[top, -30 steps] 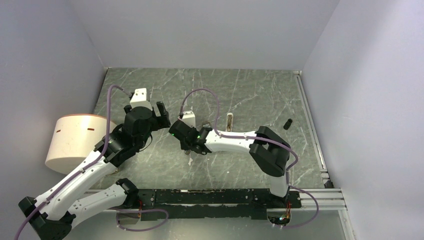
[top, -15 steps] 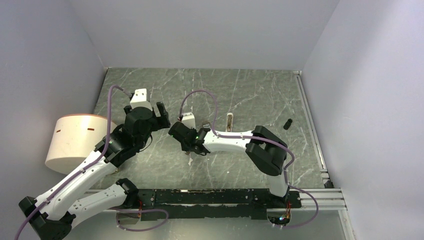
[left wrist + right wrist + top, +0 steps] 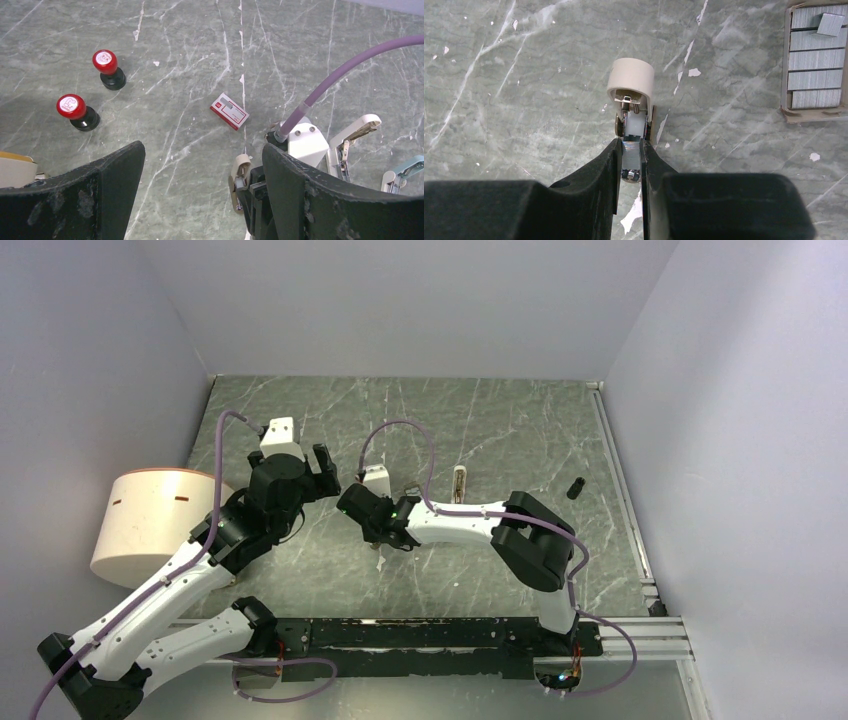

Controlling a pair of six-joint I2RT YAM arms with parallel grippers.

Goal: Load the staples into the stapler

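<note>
The right gripper [image 3: 631, 150] holds a strip of staples over the open stapler [image 3: 630, 80], whose beige head points away from the fingers over the marbled table [image 3: 524, 75]. The other staples [image 3: 813, 57] lie in a beige tray [image 3: 809, 116], apart from the stapler. The left gripper [image 3: 202, 155] hovers with jaws spread wide, holding nothing. A red-and-white box [image 3: 229, 111] and red-capped stamps [image 3: 105, 61] lie beyond it.

The left gripper [image 3: 297, 450] is spread wide over the green table [image 3: 500, 420]. A big round tub [image 3: 150, 525] sits far left.
</note>
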